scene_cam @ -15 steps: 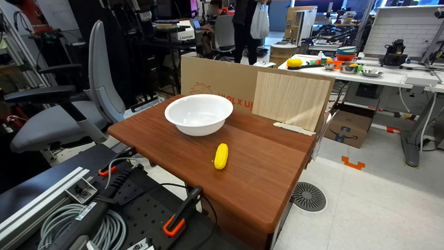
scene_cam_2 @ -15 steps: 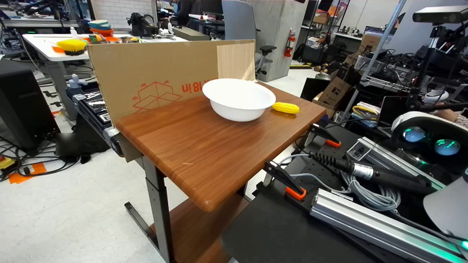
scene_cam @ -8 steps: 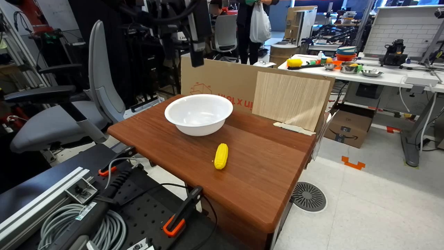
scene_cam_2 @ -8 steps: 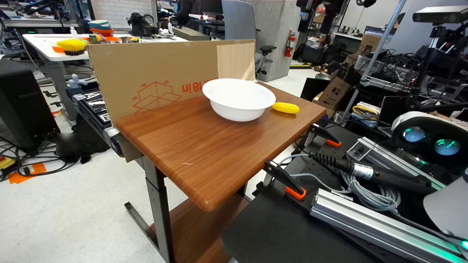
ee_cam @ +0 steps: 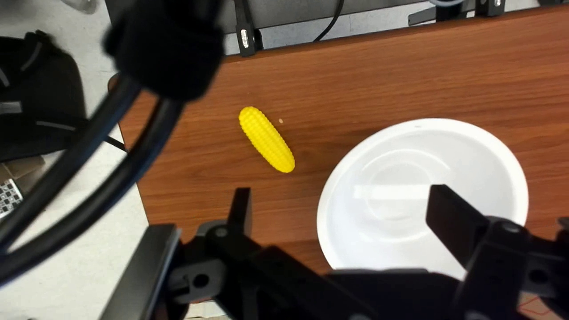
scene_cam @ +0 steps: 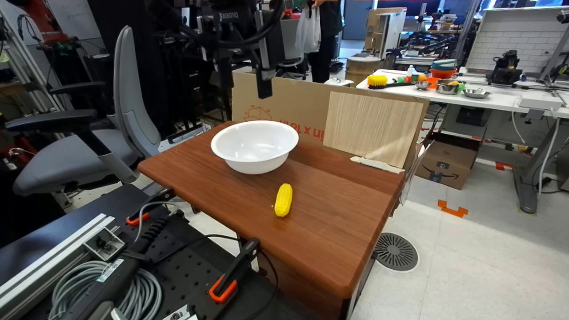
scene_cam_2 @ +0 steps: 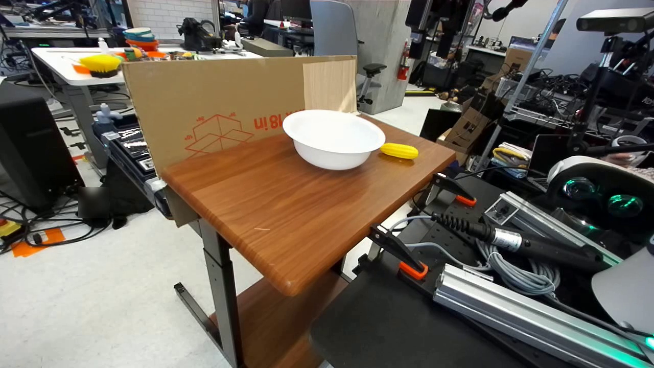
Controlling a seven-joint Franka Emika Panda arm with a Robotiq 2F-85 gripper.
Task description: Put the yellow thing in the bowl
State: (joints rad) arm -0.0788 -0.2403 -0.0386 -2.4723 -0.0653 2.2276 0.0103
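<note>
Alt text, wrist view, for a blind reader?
A yellow corn cob lies on a wood-grain tabletop, apart from a white bowl. The open tool spans the lower foreground, holding nothing, partly hiding the bowl; black cables cross the left.

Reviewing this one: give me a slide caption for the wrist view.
Open gripper above a wooden tabletop, with a yellow corn cob lying apart from a white bowl.

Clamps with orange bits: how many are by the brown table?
2, both beside the table: one clamp nearer the corn, the other clamp farther from it. Any behind the cardboard would be hidden.
</note>
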